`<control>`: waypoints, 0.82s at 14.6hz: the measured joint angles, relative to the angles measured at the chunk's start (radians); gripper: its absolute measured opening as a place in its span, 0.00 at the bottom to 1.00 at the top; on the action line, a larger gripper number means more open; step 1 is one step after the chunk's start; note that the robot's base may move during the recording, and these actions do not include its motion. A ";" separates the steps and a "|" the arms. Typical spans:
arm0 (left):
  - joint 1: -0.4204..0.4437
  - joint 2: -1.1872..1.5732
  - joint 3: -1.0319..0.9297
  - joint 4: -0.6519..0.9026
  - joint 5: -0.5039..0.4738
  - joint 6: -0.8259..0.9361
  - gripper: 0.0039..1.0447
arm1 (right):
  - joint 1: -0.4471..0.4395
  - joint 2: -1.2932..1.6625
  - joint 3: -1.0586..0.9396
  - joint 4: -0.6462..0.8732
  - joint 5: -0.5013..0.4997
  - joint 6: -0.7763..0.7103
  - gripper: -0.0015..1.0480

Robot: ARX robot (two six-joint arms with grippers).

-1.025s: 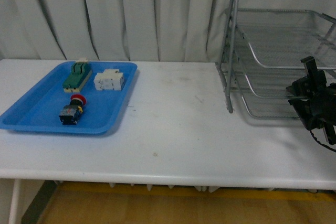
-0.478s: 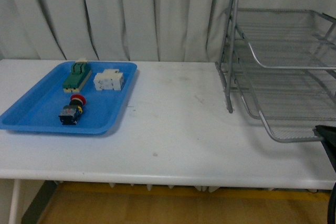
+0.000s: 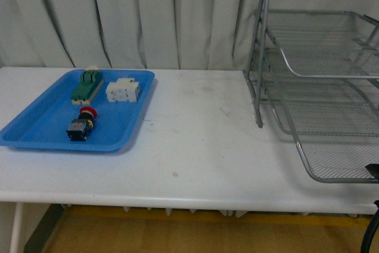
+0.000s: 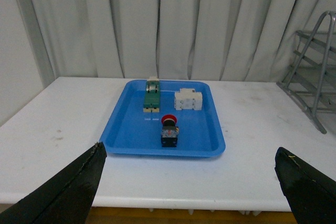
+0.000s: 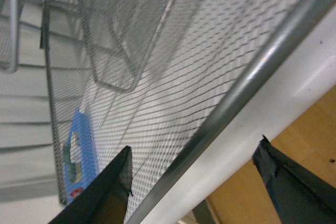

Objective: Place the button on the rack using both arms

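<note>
Button (image 3: 80, 124) lying on its side in a blue tray (image 3: 35, 124) at the left of a white table (image 3: 207, 146), well apart from the rack (image 3: 259, 87) at the right. Its long axis runs near to far from the robot, tipped slightly to the right. The red cap is at the far end, pointing toward the pale curtain (image 3: 148, 16), and the dark body is nearer the robot. It sits in the near half of the tray, touching nothing else. There is one button, one green-topped block (image 3: 87, 86) and one white block (image 3: 123, 91). The two blocks lie side by side at the far end of the tray, green on the left, white on the right. There is one rack, silver wire mesh with two tiers. Its lowest tier juts toward the robot past the one above it, reaching close to the table's near edge. The grippers show clearly only in their own wrist views. The left gripper (image 4: 189, 151) is held short of the table's near edge, facing the tray, its two black fingers (image 4: 68, 192) spread wide with nothing between them. The right gripper (image 5: 194, 145) is at the front rim of the lowest tier. Its fingers (image 5: 113, 192) stand apart on either side of the rim wire without pinching it, so it is released.
</note>
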 joint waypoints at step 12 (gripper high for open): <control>0.000 0.000 0.000 -0.001 0.000 0.000 0.94 | 0.031 -1.236 -0.354 -0.421 0.154 -1.080 0.15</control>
